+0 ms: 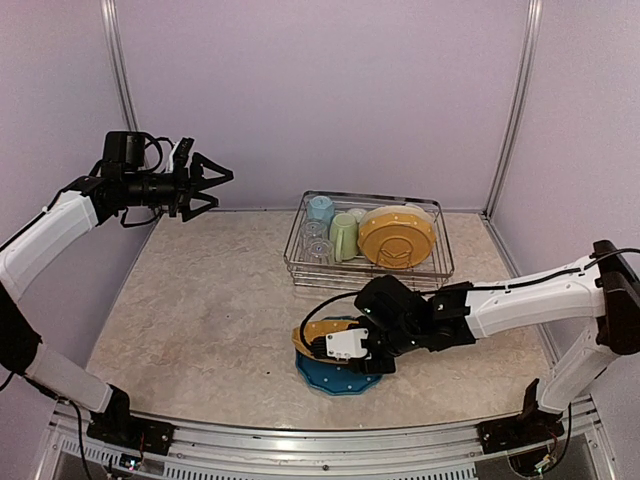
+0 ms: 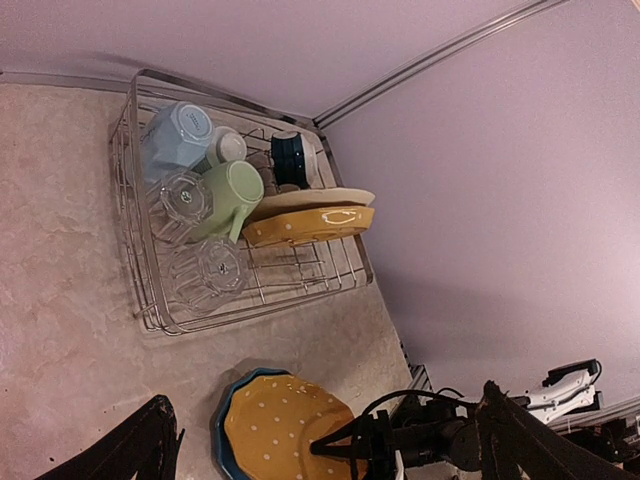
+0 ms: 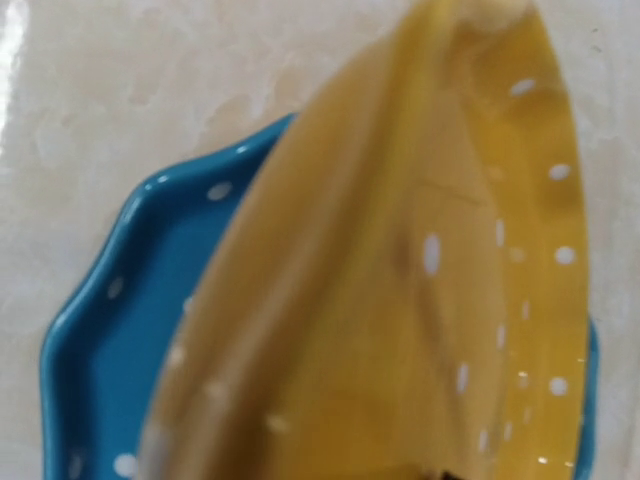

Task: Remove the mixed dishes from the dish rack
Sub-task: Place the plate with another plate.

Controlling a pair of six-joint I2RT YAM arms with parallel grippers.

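Observation:
The silver wire dish rack (image 1: 440, 268) stands at the back right. It holds a dotted yellow-orange plate (image 1: 397, 237), a cream plate (image 2: 312, 197), a pale green mug (image 1: 343, 237), a light blue mug (image 1: 320, 208), clear glasses (image 1: 315, 245) and a dark bowl (image 2: 293, 160). In front of it a blue scalloped plate (image 1: 340, 382) lies on the table. My right gripper (image 1: 322, 338) is opening on a second dotted yellow plate (image 3: 420, 260), tilted just over the blue plate (image 3: 130, 290). My left gripper (image 1: 215, 185) is open and empty, raised at the far left.
The marble tabletop (image 1: 200, 300) is bounded by lilac walls with metal posts (image 1: 510, 110) at the corners. My left gripper's dark fingers (image 2: 140, 450) frame the bottom of the left wrist view, high above the table.

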